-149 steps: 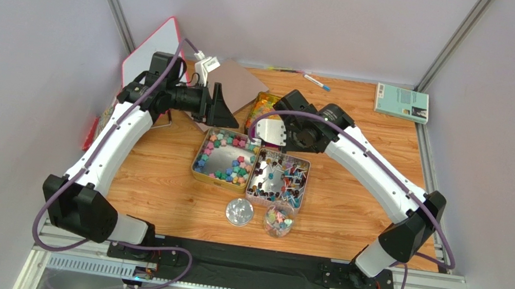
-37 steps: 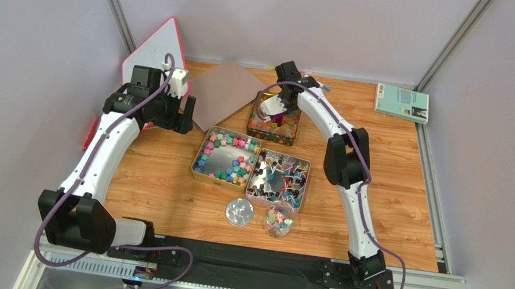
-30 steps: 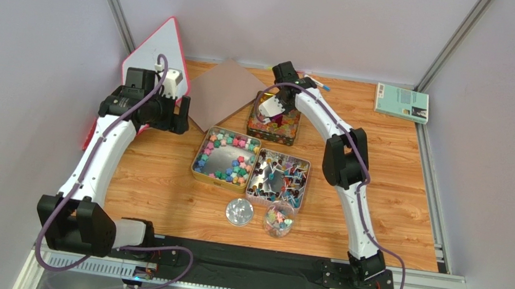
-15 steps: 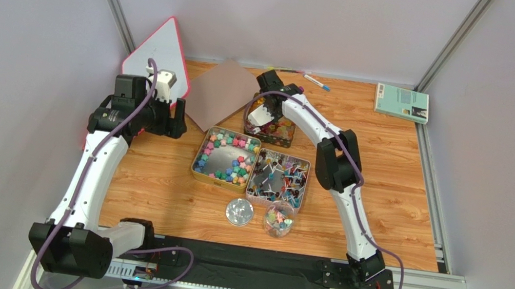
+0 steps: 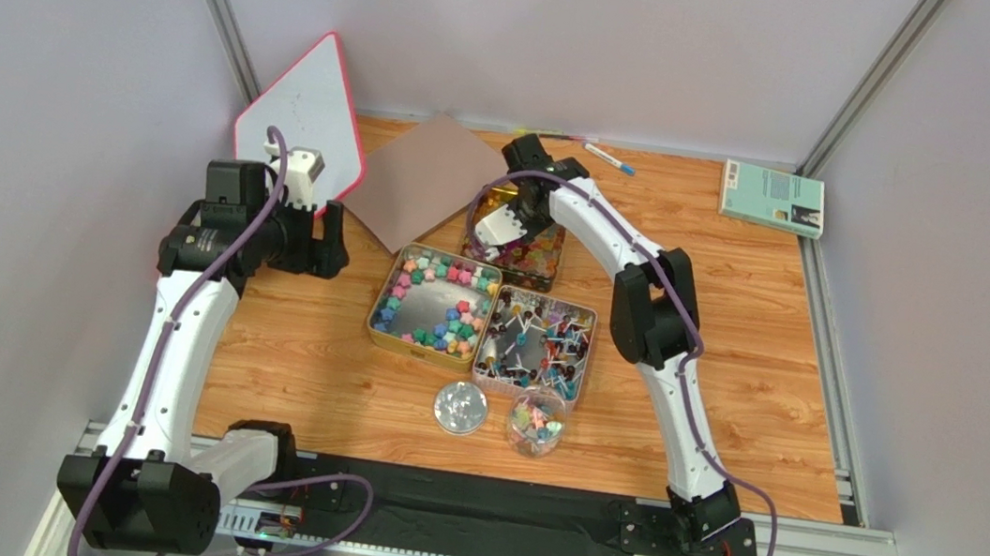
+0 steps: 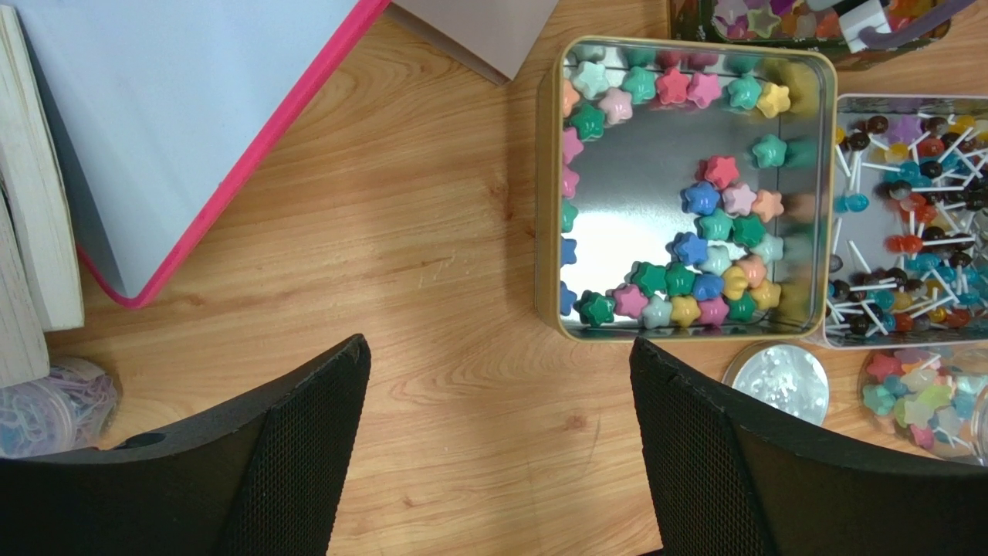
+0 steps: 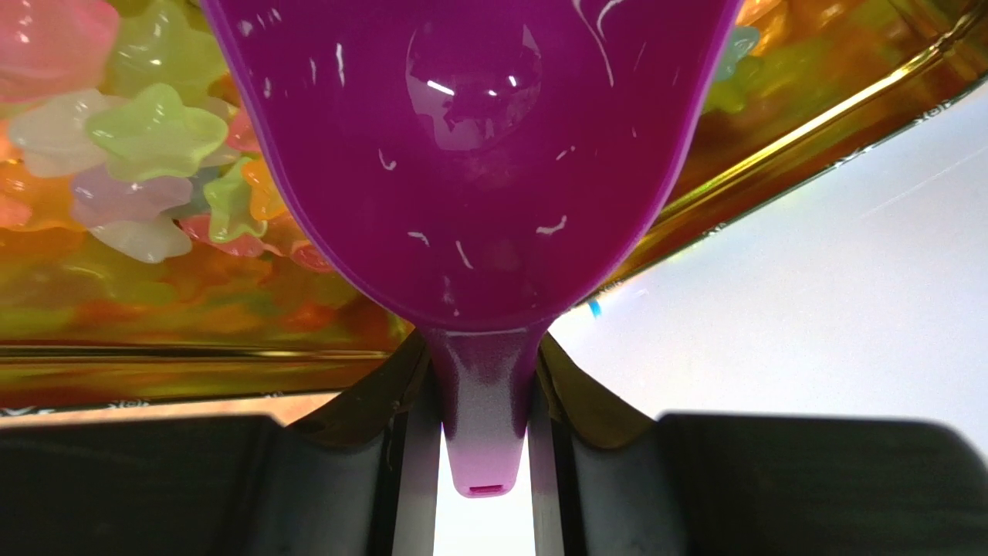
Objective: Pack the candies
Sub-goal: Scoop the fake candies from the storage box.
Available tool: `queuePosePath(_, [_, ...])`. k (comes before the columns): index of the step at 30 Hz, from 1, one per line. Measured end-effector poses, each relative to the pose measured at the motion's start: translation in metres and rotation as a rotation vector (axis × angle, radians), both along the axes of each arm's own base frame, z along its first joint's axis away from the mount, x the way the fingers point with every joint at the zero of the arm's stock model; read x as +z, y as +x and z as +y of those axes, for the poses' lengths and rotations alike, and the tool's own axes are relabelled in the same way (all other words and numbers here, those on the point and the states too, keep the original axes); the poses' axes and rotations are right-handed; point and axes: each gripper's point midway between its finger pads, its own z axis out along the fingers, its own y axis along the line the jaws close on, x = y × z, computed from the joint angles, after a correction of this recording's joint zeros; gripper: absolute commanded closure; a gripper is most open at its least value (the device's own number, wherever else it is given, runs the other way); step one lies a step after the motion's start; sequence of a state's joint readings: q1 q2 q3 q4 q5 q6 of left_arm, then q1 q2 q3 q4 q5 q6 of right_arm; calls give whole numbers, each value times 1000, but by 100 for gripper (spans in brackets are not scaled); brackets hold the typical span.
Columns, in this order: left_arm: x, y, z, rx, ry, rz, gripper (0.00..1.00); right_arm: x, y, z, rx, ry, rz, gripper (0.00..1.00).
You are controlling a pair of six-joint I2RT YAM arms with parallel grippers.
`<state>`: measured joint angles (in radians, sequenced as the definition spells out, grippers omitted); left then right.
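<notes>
The candies lie in three tins. Pastel star candies [image 5: 457,313] ring the gold tin [image 5: 382,310], also in the left wrist view [image 6: 696,249]. Stick candies [image 5: 539,340] fill the silver tin [image 5: 584,360]. Glossy star candies [image 7: 139,151] of mixed colours fill the far gold tin [image 5: 532,277]. A small clear jar [image 5: 535,425] holds a few stars. My right gripper [image 7: 481,400] is shut on the handle of a purple scoop [image 7: 476,151], whose empty bowl hangs over the far tin. My left gripper [image 6: 499,452] is open and empty over bare wood, left of the star tin.
The jar's clear lid [image 5: 459,408] lies beside the jar. A pink-edged whiteboard [image 5: 305,106] and a brown card [image 5: 428,178] lie at the back left. A teal book [image 5: 772,196] and a pen [image 5: 609,159] lie at the back right.
My left arm has drawn back to the left, away from the tins. My right gripper has carried the scoop out to the far tin and shifted slightly left over it.
</notes>
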<state>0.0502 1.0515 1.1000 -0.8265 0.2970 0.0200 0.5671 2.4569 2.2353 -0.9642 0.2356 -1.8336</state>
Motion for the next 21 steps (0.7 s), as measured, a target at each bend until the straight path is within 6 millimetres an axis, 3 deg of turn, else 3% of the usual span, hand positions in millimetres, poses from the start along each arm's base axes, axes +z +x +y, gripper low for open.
queuePosePath(16, [-24,9,5,8,11,91,13,-13,-11,1,85,170,201,100])
queuePosePath(21, [-20,18,9,4,36,98,13,-15,-17,-1,92,235,275,100])
